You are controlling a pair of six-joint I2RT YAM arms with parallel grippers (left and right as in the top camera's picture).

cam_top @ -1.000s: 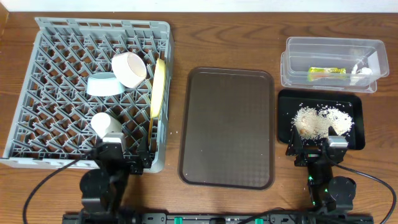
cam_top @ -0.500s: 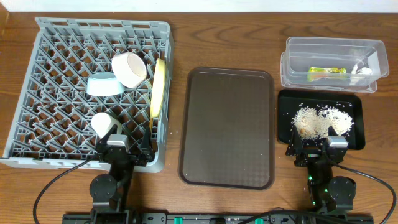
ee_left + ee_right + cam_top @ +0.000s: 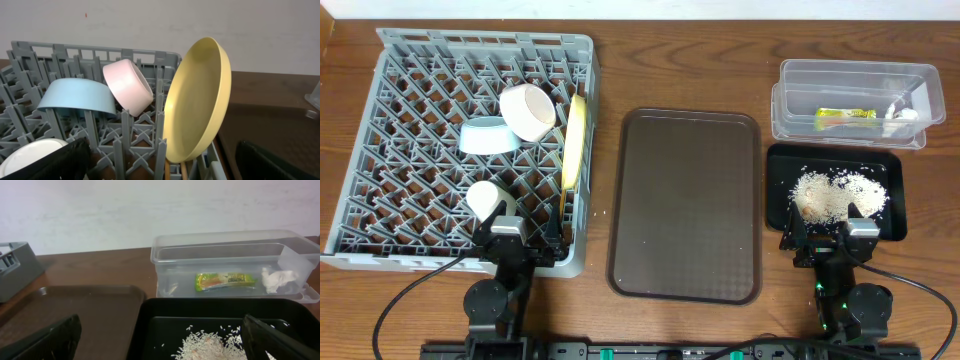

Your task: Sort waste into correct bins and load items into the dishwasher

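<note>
The grey dish rack [image 3: 380, 130] holds the yellow plate [image 3: 575, 140] on edge, the light blue bowl [image 3: 486, 136], the pale pink bowl [image 3: 527, 110] and the small white cup [image 3: 490, 199]. In the left wrist view the plate [image 3: 197, 100] stands right of both bowls, with chopsticks [image 3: 183, 170] below it. The clear tub [image 3: 855, 100] holds the green-and-orange wrapper [image 3: 225, 280] and the white scrap [image 3: 277, 280]. The black tray [image 3: 835, 190] holds beige food leftovers [image 3: 830, 195]. My left gripper [image 3: 515, 240] is open at the rack's near edge. My right gripper [image 3: 830, 238] is open at the black tray's near edge.
A large dark brown serving tray [image 3: 686, 200] lies between the rack and the bins with nothing on it. The wooden table [image 3: 680, 70] runs behind everything to a pale wall.
My left gripper has drawn slightly towards the table's near edge over the last second. The right arm and all objects have not moved.
</note>
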